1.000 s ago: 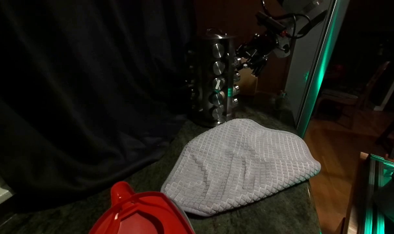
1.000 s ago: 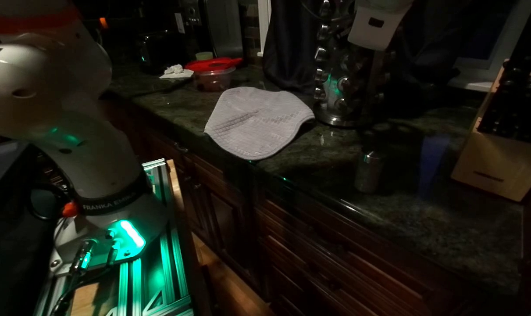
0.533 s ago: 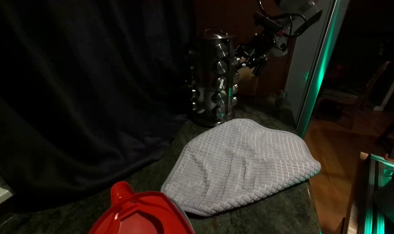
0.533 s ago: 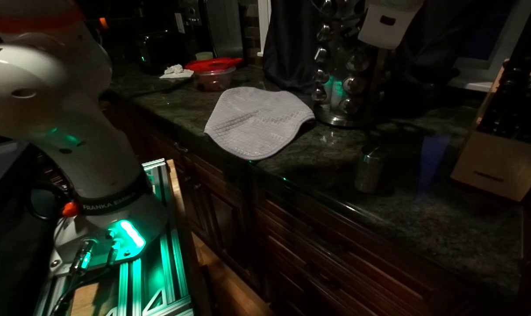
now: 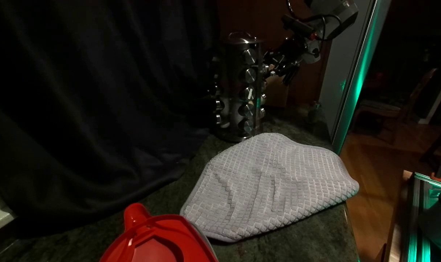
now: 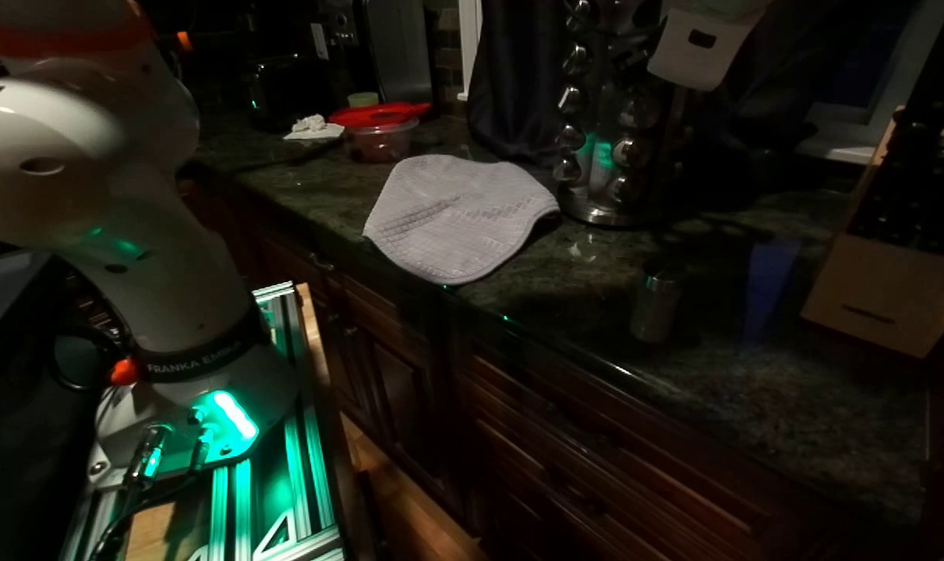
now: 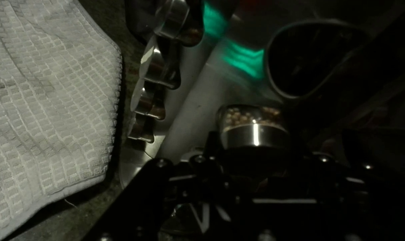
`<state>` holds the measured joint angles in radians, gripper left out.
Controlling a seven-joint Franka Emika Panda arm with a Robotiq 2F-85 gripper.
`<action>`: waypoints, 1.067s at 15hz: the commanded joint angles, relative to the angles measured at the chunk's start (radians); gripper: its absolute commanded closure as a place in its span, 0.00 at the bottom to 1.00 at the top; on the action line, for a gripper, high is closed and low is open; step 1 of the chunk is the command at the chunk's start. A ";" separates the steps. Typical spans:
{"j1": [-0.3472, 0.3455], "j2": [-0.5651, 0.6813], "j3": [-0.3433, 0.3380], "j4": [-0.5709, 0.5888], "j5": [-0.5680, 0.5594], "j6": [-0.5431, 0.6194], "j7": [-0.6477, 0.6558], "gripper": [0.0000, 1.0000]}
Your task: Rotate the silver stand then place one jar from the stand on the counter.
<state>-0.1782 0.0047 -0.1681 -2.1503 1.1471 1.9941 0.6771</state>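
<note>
The silver stand [image 5: 232,87] stands upright by the curtain, with tiers of lidded jars around it; it also shows in an exterior view [image 6: 602,215]. My gripper [image 5: 280,75] reaches the stand's far right side, pointing down toward it. In the wrist view my gripper [image 7: 261,144] is around a jar [image 7: 252,132] with a silver lid and tan grains, seated in the stand. One of the fingers [image 7: 212,144] is close against the jar's left side; the other is lost in the dark, so grip is unclear. The dark counter [image 6: 752,382] lies below.
A pale cloth [image 5: 267,185] lies before the stand. A red-lidded container [image 6: 380,128] is farther along. A single jar [image 6: 655,308] stands on the counter near its front edge. A knife block [image 6: 889,292] stands at the right. A black curtain [image 5: 107,109] hangs behind.
The stand has turned a little: its lid columns have moved to the right in both exterior views. My gripper has moved slightly with it, and the wrist has shifted right in an exterior view.
</note>
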 commanded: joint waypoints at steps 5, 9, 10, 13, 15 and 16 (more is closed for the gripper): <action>0.009 0.064 0.001 0.120 -0.130 0.011 0.002 0.75; 0.010 0.090 0.001 0.145 -0.154 -0.013 0.028 0.75; 0.009 0.091 0.000 0.145 -0.155 -0.027 0.046 0.75; 0.010 0.083 -0.005 0.132 -0.164 0.018 0.120 0.75; 0.011 0.072 -0.006 0.120 -0.163 0.040 0.160 0.75; 0.012 0.068 -0.007 0.116 -0.170 0.045 0.170 0.75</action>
<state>-0.1699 0.0618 -0.1686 -2.0373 1.0038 1.9846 0.7693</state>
